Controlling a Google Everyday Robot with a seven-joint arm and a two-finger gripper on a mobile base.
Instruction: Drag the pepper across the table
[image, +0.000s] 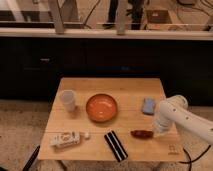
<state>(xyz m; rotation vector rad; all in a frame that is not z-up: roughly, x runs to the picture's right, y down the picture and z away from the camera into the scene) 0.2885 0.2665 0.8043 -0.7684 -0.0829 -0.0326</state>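
Tool (157, 131) at pepper (142, 133) right end, near-right table (125, 86); tool state cannot tell. Step: engagement. Next: firm contact, sweep left.

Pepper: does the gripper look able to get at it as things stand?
Probably yes. The gripper is down at the right end of the pepper, with nothing between them; the black bar lies apart on its other side.
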